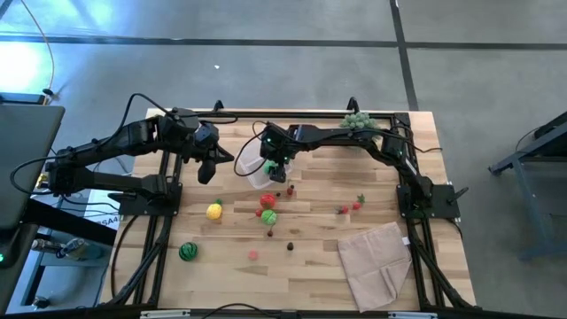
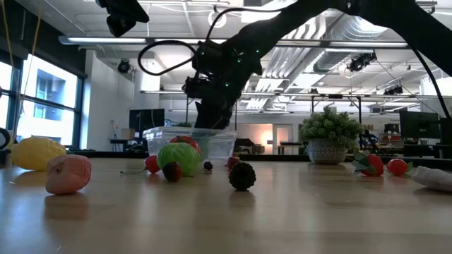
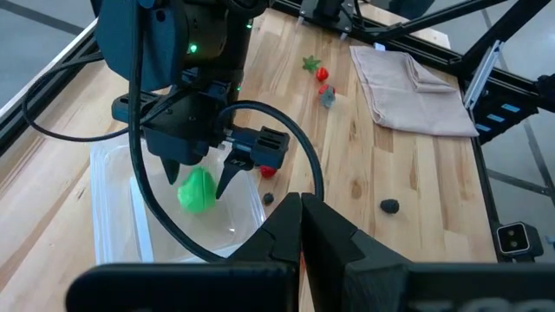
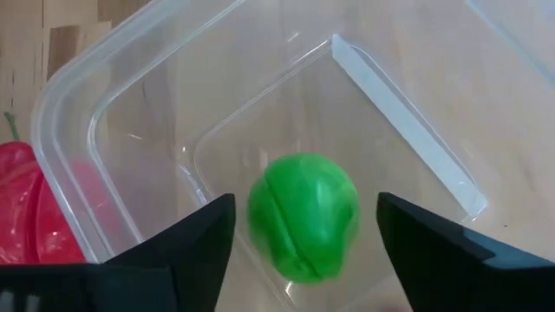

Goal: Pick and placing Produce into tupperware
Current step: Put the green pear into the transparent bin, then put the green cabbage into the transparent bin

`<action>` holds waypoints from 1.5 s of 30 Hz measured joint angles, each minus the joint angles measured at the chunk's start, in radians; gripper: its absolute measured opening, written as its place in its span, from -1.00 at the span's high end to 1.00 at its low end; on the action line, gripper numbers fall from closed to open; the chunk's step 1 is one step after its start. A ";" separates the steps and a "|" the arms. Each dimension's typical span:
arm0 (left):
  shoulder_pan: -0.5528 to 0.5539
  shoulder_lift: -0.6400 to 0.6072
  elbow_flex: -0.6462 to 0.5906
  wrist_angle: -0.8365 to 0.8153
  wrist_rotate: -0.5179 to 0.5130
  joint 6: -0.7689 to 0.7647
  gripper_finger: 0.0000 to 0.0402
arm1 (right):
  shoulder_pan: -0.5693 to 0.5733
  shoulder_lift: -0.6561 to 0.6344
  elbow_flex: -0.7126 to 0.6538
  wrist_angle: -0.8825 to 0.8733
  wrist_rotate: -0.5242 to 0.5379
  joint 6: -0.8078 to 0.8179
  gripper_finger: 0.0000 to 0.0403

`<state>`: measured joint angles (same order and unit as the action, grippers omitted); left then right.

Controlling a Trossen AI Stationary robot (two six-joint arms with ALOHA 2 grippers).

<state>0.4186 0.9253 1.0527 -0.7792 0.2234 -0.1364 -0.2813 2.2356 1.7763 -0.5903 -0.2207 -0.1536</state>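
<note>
Pink-red peach-like toy fruit [image 2: 68, 173] sits closest to the low camera on the pale wooden surface [image 1: 310, 266], with a yellow toy lemon [image 2: 37, 152] farther back to the left. Landmark: small clear plastic tub [image 1: 258, 168] with rounded corners, at the back middle of the surface. Right claw [image 4: 303, 227] hangs directly over the tub, fingers spread wide, gripping nothing; smooth green round toy fruit [image 4: 304, 215] sits between the fingertips, inside the tub, fingers not touching it. Red toy tomato [image 4: 30, 217] lies just outside the tub wall. Leafy green toy round [image 1: 268, 217] and more red pieces are near the tub's front side. Green striped melon ball [image 1: 188, 252] is well apart from the tub, toward the front left. Beige folded cloth [image 1: 375, 261] lies well apart, front right. Left claw [image 1: 207, 173] hovers just left of the tub, fully closed and empty.
</note>
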 joint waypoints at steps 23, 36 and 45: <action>0.000 0.000 0.000 0.000 0.000 0.000 1.00 | -0.006 0.000 0.432 -0.462 -0.018 0.074 -0.50; 0.000 0.000 0.000 0.000 0.000 0.000 1.00 | 0.065 -0.088 0.507 -0.717 0.043 0.201 -0.31; 0.000 0.000 0.000 0.001 0.000 0.000 1.00 | 0.147 -0.337 0.258 -0.673 0.249 0.338 -0.29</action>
<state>0.4184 0.9249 1.0527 -0.7786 0.2234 -0.1364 -0.1344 1.8986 2.0340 -1.2633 0.0279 0.1842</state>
